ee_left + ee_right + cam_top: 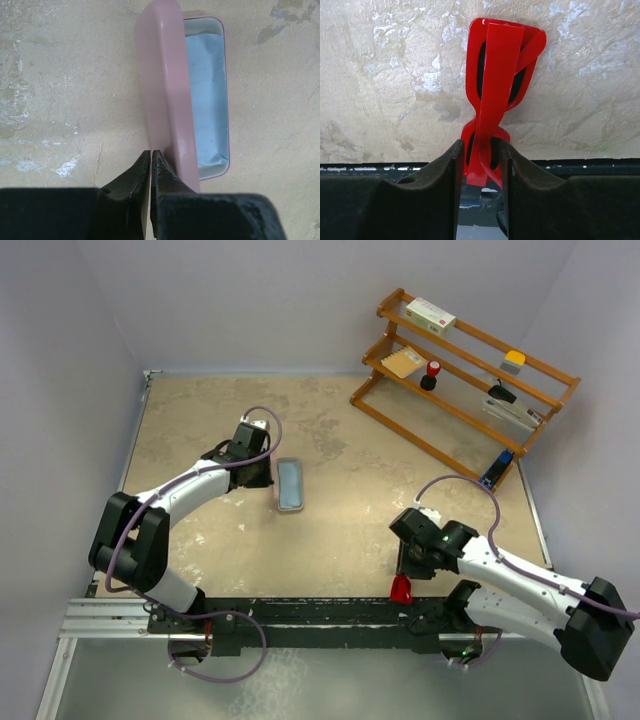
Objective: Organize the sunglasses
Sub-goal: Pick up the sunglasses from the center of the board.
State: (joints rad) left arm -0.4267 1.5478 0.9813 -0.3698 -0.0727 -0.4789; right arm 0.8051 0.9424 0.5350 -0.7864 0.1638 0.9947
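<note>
The red sunglasses (495, 85) are folded, and my right gripper (480, 146) is closing on their near end. In the top view the right gripper (404, 575) is about to grasp the sunglasses (401, 589) at the table's front edge, over the black rail. The pale pink case (289, 485) lies open left of centre. Its lid (165, 100) stands on edge, and a light blue cloth (207, 95) lies in the white-lined tray. My left gripper (151, 152) is shut and empty, with its tips against the outer left side of the lid. It also shows in the top view (262, 476).
A wooden rack (460, 390) stands at the back right with a box, an envelope, a red-topped stamp and other small items. The black rail (300, 612) runs along the front edge. Grey walls enclose the table.
</note>
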